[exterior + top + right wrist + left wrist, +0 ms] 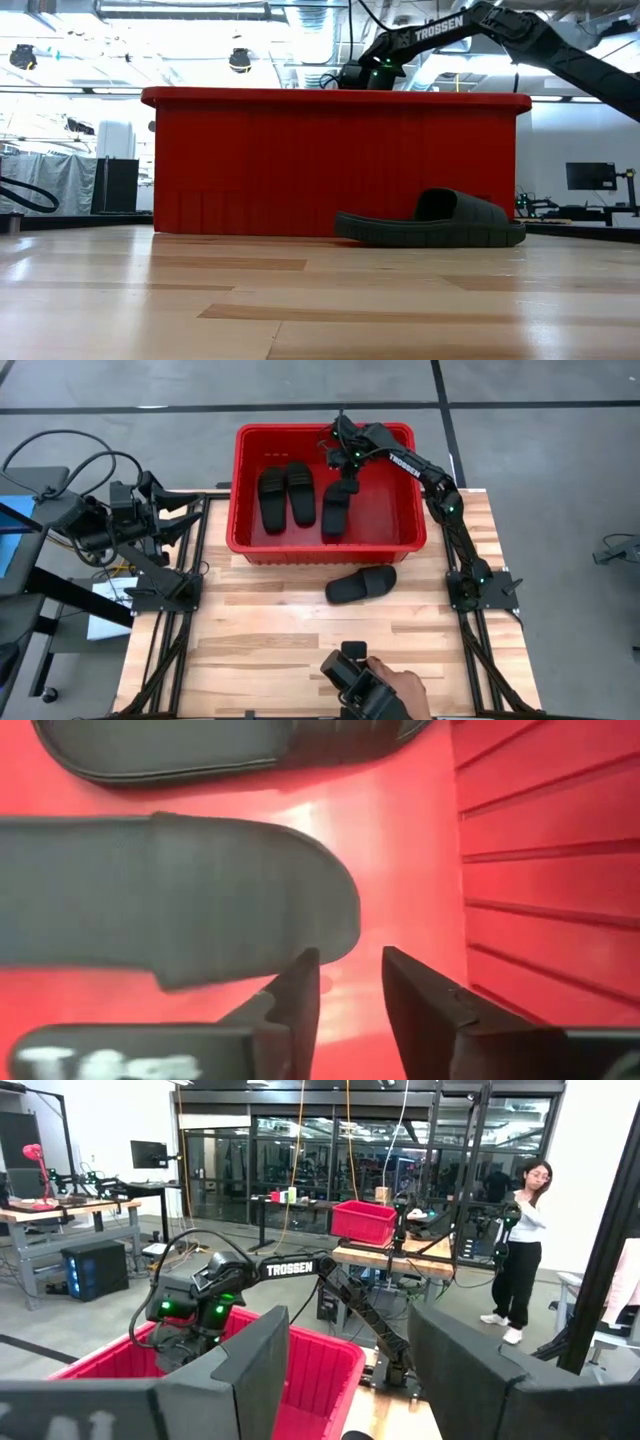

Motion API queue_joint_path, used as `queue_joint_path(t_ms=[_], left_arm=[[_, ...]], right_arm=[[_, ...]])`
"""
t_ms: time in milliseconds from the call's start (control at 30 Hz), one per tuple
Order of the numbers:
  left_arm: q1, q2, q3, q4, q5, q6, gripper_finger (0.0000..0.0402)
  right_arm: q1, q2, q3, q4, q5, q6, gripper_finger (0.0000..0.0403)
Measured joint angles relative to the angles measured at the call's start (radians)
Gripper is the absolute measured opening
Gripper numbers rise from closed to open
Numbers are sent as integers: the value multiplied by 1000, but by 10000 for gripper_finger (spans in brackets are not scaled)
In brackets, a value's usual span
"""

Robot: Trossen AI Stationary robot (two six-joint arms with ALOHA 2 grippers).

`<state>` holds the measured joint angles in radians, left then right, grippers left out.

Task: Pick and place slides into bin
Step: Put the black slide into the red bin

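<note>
Three slides are lying inside the bin [245, 440]: a pair [285, 495] side by side at the nine o'clock side of its floor, and a third slide [337, 508] toward three o'clock of that pair. A fourth slide [361, 585] is resting on the table [260, 650] just outside the bin's six o'clock wall. The right gripper [350, 970] is hovering inside the bin beside the third slide's end, its fingers slightly parted and holding nothing. The left gripper [350, 1370] is waiting well apart at nine o'clock, fingers spread. A person's hand [405, 685] is showing at the table's six o'clock edge.
</note>
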<state>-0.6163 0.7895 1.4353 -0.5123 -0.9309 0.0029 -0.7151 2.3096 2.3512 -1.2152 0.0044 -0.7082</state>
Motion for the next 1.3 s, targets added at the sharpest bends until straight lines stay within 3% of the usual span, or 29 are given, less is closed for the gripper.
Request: queue_joint_path(t_ms=[333, 667, 1000, 1300], left_arm=[[0, 0, 0, -24, 0, -7, 196], [0, 0, 0, -31, 0, -8, 196], [0, 0, 0, -54, 2, -7, 196], [0, 0, 0, -62, 7, -8, 196]], right_arm=[[16, -14, 3, 14, 172, 47, 139], [73, -190, 4, 64, 242, 65, 128], [187, -486, 5, 31, 260, 313, 127], [334, -649, 5, -224, 259, 566, 126]])
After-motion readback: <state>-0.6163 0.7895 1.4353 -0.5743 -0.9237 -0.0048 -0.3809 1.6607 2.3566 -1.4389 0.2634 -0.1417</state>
